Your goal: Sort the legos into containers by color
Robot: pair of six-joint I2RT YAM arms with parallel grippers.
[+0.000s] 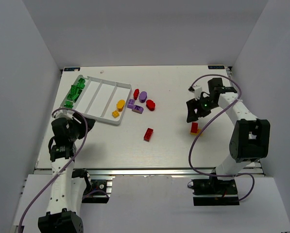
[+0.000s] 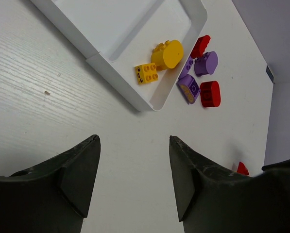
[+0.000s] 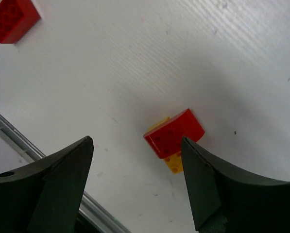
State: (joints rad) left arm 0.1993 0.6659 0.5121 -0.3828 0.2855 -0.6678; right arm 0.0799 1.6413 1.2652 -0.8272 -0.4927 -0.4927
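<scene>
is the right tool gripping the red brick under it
No, the right tool stands open, and the red brick lies ungripped on the table below it.

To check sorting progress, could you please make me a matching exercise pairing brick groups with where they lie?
1. green bricks
2. purple bricks
3. red brick on a yellow one

A. just right of the tray, outside it
B. under the right gripper, whose jaws stand open
C. in the tray's leftmost compartment

Pairs: 1-C, 2-A, 3-B
</scene>
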